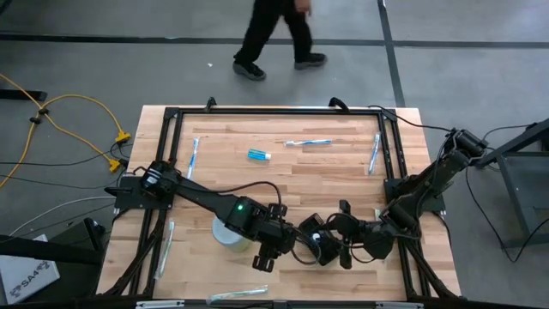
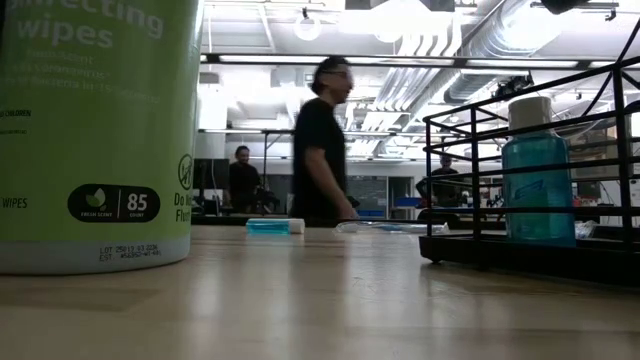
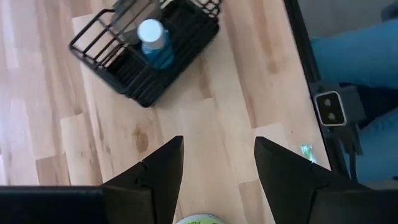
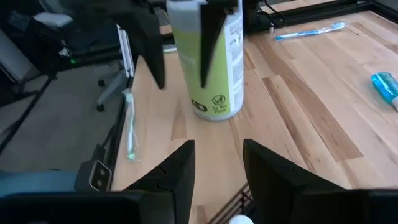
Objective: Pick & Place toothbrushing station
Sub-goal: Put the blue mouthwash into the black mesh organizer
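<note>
The toothbrushing station [image 3: 146,56] shows as a black wire basket holding a blue bottle [image 3: 154,43]. In the low view its base [image 2: 530,252] stands on the table. My right gripper [image 4: 217,149] is open just above it, and the basket's wire [image 4: 229,202] and the bottle's white cap show under the fingers. My left gripper [image 3: 217,146] is open over bare table beside a green wipes canister [image 4: 214,62], its fingers [image 4: 155,50] hanging by the canister's top. Both grippers meet near the table's near middle [image 1: 292,240].
A blue toothpaste tube [image 1: 259,154] and several toothbrushes [image 1: 309,142] lie about the table, some along its left [image 1: 193,154] and right [image 1: 374,153] sides. A black frame [image 1: 274,110] rims the table. A person [image 1: 274,39] walks past the far edge.
</note>
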`<action>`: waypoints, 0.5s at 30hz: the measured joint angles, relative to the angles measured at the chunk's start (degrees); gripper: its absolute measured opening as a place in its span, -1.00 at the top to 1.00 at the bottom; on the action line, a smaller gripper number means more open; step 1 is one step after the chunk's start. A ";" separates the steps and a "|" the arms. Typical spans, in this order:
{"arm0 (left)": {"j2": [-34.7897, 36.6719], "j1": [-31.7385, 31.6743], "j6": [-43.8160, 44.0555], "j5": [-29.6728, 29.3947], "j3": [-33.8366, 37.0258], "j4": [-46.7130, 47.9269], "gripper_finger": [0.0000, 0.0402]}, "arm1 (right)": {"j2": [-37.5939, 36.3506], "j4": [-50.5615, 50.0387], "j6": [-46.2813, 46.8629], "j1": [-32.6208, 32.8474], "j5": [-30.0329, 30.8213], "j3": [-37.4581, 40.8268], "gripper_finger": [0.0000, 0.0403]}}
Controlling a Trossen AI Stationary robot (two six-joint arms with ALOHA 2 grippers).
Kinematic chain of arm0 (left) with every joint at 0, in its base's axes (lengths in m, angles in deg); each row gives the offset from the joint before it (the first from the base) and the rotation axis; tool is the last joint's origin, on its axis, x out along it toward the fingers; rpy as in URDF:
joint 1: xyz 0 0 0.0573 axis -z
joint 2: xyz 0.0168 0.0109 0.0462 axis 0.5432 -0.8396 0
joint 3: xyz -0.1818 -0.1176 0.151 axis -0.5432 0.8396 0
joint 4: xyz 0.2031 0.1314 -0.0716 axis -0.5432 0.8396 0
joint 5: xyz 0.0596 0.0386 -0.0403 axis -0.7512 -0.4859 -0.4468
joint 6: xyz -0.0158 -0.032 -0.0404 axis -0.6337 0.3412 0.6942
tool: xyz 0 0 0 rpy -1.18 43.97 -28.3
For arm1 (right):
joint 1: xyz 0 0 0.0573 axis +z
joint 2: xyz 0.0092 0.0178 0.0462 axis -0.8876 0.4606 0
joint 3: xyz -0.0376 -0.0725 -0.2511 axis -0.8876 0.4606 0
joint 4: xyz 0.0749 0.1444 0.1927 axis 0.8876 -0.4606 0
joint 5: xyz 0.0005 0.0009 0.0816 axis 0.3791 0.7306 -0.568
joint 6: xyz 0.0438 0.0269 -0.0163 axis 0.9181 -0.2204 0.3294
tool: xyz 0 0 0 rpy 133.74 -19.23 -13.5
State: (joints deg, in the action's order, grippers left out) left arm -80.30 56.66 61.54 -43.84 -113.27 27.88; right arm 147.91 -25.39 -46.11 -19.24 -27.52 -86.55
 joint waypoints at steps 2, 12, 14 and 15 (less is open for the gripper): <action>0.00 -0.64 1.10 -0.02 0.00 0.26 0.06 | 0.00 1.19 -0.11 0.00 -0.04 0.00 0.37; 5.05 -8.27 -6.58 7.51 0.07 5.73 0.06 | 0.00 1.16 -2.69 0.02 -3.61 0.00 0.37; 7.06 -10.91 -10.55 12.20 0.02 4.89 0.06 | 0.00 1.18 -3.71 0.01 -3.61 0.00 0.37; 7.90 -12.26 -11.82 13.45 0.02 5.05 0.06 | 0.00 1.16 -4.32 0.00 -3.25 0.00 0.37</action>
State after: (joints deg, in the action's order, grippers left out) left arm -72.40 44.39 49.73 -30.39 -113.25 32.93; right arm 147.91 -24.22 -50.43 -19.24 -30.77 -86.55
